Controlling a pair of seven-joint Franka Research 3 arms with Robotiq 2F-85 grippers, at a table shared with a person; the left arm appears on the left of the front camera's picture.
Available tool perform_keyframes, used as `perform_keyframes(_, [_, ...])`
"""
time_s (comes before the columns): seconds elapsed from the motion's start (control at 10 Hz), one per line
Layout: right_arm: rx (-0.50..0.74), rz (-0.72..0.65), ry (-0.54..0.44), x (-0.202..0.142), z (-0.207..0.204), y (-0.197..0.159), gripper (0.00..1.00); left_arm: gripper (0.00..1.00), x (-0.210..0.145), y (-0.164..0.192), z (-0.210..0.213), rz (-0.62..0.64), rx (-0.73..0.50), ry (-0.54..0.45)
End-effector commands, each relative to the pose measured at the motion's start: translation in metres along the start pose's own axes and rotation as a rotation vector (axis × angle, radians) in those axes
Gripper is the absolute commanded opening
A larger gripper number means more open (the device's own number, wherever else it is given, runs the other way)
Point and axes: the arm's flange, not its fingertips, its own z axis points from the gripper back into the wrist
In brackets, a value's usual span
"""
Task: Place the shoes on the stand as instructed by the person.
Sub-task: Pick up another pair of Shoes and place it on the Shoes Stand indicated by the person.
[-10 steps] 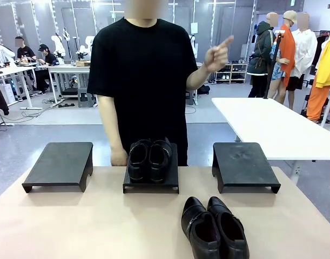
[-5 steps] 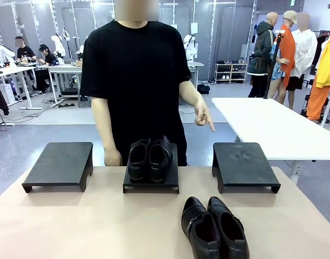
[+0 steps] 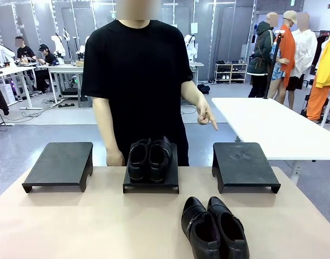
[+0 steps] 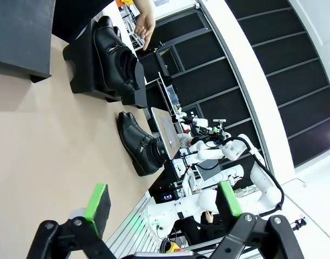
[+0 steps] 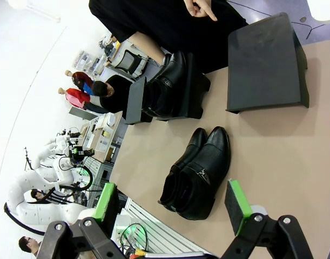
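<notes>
One pair of glossy black shoes (image 3: 149, 159) stands on the middle black stand (image 3: 151, 188). A second pair, with a small metal buckle (image 3: 213, 231), rests on the tan table near its front edge, right of centre. The person (image 3: 137, 70) in a black T-shirt stands behind the table, and their hand (image 3: 206, 116) points a finger down toward the right stand (image 3: 244, 164), which is bare. In the left wrist view my left gripper (image 4: 165, 202) hangs open above the table, far from the buckled shoes (image 4: 137, 145). My right gripper (image 5: 172, 208) is open too, hovering well above the table, away from the buckled pair (image 5: 200, 170).
A bare left stand (image 3: 59, 164) sits at the table's far left. The tan tabletop (image 3: 89, 226) is free in front of the left stand. A white table (image 3: 273, 127) stands behind to the right, with other people farther back.
The person's hand came down from a raised gesture to point at the right stand. Shoes, stands and both grippers stayed put.
</notes>
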Motion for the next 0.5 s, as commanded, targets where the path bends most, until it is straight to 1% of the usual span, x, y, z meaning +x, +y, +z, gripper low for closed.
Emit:
perform_keyframes(0.0, [-0.061,0.027,0.061,-0.001,-0.010,0.012,1.00,1.00,-0.001,-0.003,0.002,-0.022,-0.009,0.014])
perform_keyframes(0.2, [-0.146,0.036,0.127,0.003,-0.032,0.039,1.00,1.00,-0.001,-0.003,0.002,-0.022,-0.009,0.014])
perform_keyframes(0.4, [-0.291,0.079,0.227,0.002,-0.071,0.072,1.00,1.00,-0.001,-0.003,0.002,-0.022,-0.009,0.014])
